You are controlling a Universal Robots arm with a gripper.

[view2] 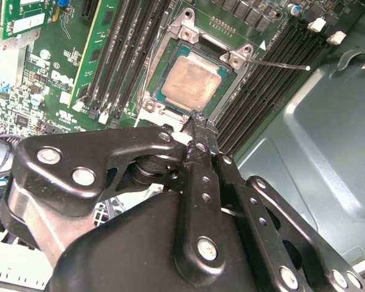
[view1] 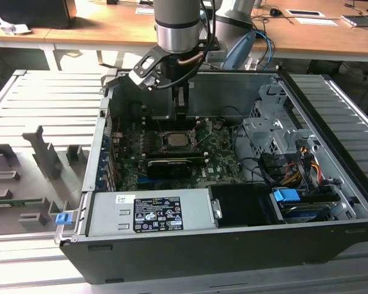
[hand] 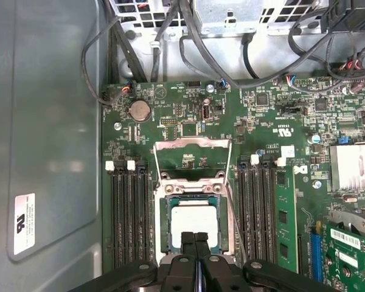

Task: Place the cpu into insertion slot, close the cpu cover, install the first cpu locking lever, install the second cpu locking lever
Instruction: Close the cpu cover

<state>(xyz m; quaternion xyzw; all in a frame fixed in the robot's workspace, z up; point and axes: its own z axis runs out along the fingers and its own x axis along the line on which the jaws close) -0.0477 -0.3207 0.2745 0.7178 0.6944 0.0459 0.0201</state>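
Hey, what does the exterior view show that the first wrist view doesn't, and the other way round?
The exterior view takes in the whole computer case, the silver power supply and grey fixture blocks beside the case. The first wrist view brings out the coin cell and the cpu cover hinged open. Both show the cpu seated in the insertion slot, the shut end effector just by it.

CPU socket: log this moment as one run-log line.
cpu: in insertion slot | cpu cover: open | pincer: shut, empty, by cpu
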